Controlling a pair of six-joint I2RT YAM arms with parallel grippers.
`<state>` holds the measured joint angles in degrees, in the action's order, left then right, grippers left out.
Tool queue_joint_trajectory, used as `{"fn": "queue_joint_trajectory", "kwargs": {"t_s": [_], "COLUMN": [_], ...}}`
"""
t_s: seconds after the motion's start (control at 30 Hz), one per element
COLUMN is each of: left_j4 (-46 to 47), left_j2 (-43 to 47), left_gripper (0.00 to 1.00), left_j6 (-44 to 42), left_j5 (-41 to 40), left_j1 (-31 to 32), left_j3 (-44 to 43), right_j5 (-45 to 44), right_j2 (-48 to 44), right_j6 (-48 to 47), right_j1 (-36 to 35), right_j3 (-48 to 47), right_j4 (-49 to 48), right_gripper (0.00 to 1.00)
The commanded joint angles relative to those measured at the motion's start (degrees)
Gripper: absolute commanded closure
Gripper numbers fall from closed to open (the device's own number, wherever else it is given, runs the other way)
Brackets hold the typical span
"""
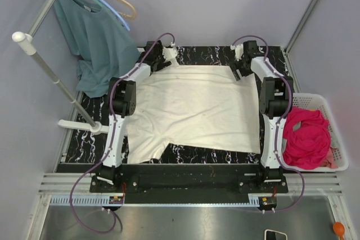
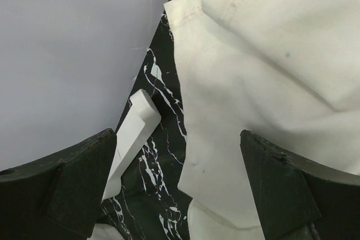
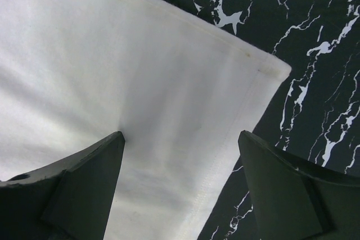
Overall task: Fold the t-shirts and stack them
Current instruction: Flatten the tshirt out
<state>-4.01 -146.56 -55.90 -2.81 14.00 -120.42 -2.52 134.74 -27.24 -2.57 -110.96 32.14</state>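
1. Cream t-shirt [image 1: 197, 111] lies spread flat over the centre of the marble table [image 1: 191, 154].
2. Pink t-shirt [image 1: 306, 136] sits crumpled in the white basket [image 1: 309, 98] at 3 o'clock.
3. Left gripper [image 2: 177, 139] is wide open and empty over the cream shirt's 11 o'clock corner.
4. Right gripper [image 3: 181, 136] is likewise wide open and empty over its 1 o'clock corner.

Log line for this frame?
cream t-shirt flat | left gripper open, over far-left edge | right gripper open, over far-right corner | pink t-shirt in basket

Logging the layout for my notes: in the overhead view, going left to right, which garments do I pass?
Hanging teal shirt, cream t-shirt spread on the table, pink t-shirt bunched in the white basket.
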Motion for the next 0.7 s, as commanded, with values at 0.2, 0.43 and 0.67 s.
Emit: {"fn": "queue_joint_trajectory", "kwargs": {"t_s": [0.2,0.43,0.67], "left_j4": [2.52,5.68,11.82], "left_j2": [-5.31,-9.18,-15.67], "left_gripper": [0.01,0.01,0.01], "left_j6": [-9.31,-13.79,-20.29], "left_j5": [-1.85,-2.81,-3.25], "left_j1": [-0.29,-0.38,-0.55], "left_j3": [-4.73,-8.59,-13.60], "right_j5": [-9.43,-11.97,-13.73], "right_j2": [3.07,7.55,12.74], "right_j6": [-4.75,-6.77,-8.08], "right_j1": [0.02,0.11,0.11], "right_j3": [-2.33,-8.03,-14.02], "right_j4": [-3.40,-4.54,-4.81], "right_gripper": [0.09,0.09,0.08]}}
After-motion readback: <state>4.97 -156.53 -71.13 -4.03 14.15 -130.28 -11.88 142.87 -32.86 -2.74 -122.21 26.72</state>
